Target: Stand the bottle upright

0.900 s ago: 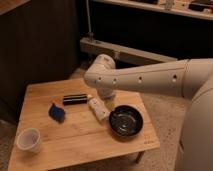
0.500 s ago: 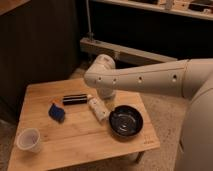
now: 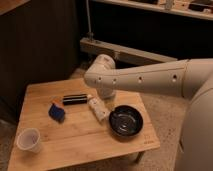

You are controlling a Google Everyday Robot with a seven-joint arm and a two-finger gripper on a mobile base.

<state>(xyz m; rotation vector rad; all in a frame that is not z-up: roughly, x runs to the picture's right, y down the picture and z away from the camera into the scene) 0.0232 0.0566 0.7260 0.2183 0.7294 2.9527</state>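
The bottle (image 3: pixel 97 108) is a small cream plastic bottle lying on its side near the middle of the wooden table (image 3: pixel 75 135), its cap end pointing toward the black bar (image 3: pixel 75 99). My white arm reaches in from the right, and its wrist hangs over the bottle's far side. The gripper (image 3: pixel 106 96) sits well above and behind the bottle, mostly hidden by the wrist.
A black bowl (image 3: pixel 125 120) stands right of the bottle, close to it. A blue crumpled object (image 3: pixel 56 112) lies left of the bottle. A white cup (image 3: pixel 29 139) stands at the table's front left corner. A dark cabinet and metal rail are behind.
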